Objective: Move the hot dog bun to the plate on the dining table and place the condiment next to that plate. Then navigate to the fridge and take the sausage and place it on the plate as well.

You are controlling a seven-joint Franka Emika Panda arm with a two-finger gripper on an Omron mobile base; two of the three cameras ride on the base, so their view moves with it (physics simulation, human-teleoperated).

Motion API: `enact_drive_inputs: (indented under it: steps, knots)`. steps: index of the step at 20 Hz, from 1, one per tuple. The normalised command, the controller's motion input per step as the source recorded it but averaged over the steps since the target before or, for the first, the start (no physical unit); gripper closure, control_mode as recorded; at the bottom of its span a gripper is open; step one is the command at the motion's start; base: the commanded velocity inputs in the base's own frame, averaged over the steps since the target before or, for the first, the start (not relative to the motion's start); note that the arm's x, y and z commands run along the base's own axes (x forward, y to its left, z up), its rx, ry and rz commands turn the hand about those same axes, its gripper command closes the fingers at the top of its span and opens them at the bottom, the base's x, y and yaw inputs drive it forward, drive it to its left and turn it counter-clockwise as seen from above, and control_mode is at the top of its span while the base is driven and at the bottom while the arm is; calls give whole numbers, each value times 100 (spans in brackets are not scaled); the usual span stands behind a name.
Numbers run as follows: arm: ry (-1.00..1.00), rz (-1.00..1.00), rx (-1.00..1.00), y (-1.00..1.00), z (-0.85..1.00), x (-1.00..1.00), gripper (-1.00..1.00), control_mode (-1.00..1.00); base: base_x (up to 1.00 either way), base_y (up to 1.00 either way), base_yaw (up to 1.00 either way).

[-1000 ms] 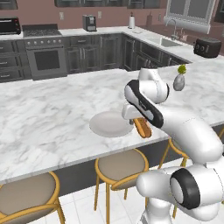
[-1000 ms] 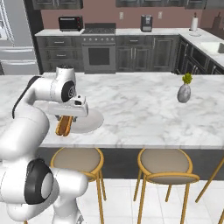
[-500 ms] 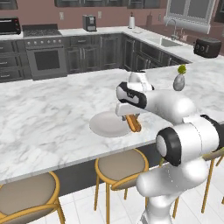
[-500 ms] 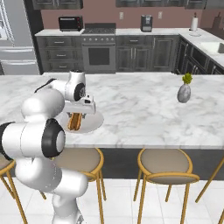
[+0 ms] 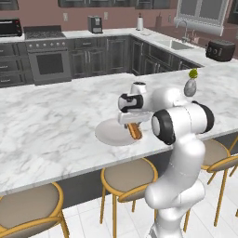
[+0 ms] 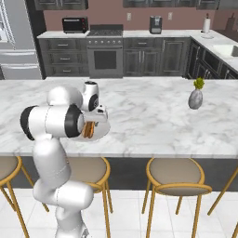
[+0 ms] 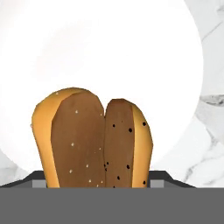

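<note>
Left base view has the gripper (image 5: 131, 124) closed on the hot dog bun (image 5: 135, 131), hanging it over the near-right rim of the plate (image 5: 109, 133), which sits by the marble counter's (image 5: 51, 121) front edge; I judge this the approach for setting it down. Right base view hides part of the plate behind the arm, showing the bun (image 6: 89, 130) beneath the wrist and a vase (image 6: 195, 98) well apart. Hand view looks straight down: bun (image 7: 92, 138) gripped, white plate (image 7: 109, 52) beneath.

Even, bright rendered light, soft shadows, no blur
</note>
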Motion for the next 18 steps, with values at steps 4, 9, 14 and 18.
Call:
enact_drive_inputs:
  steps: [4, 9, 14, 18]
  knots:
    - [0, 0, 0, 0, -35, 89, 100, -100, 0, 0, 0]
    - [0, 0, -1, 0, -22, 61, 100, -100, 0, 0, 0]
    - [0, 0, -4, 2, -34, 46, 100, -100, 0, 0, 0]
    - [0, 0, -7, 11, -32, 28, 100, -100, 0, 0, 0]
